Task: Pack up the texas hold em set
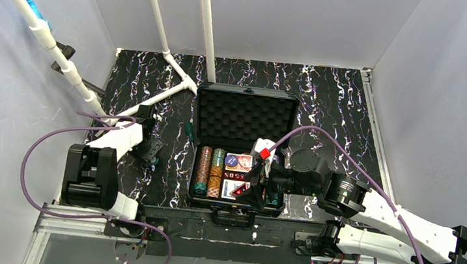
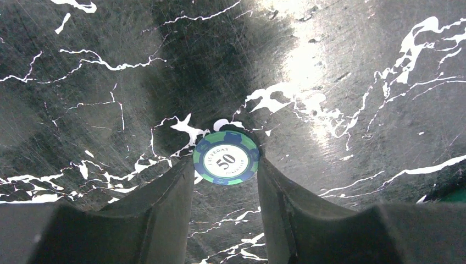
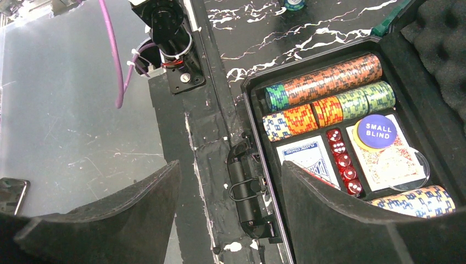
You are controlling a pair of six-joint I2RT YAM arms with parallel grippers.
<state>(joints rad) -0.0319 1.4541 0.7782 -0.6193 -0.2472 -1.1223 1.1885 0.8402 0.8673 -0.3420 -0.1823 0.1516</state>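
— Nearest us, our right gripper (image 3: 229, 165) hangs spread wide and empty over the front rim of the case (image 3: 248, 104), with the handle (image 3: 242, 184) showing between its fingers.
— And our left?
— At the case's 9 o'clock, well apart from its wall. Our left gripper (image 2: 225, 160) has a finger against each side of a loose green-and-blue chip (image 2: 226, 144) lying flat on the table (image 2: 357, 82). We cannot tell whether it pinches.
— Inside the case?
— Chip rows (image 3: 329, 74) along 9 o'clock, with a card deck (image 3: 308, 157) and red dice (image 3: 342, 159) toward 3. The foam lid (image 1: 246, 115) stands open at 12, with bare table beyond it and at 3 o'clock
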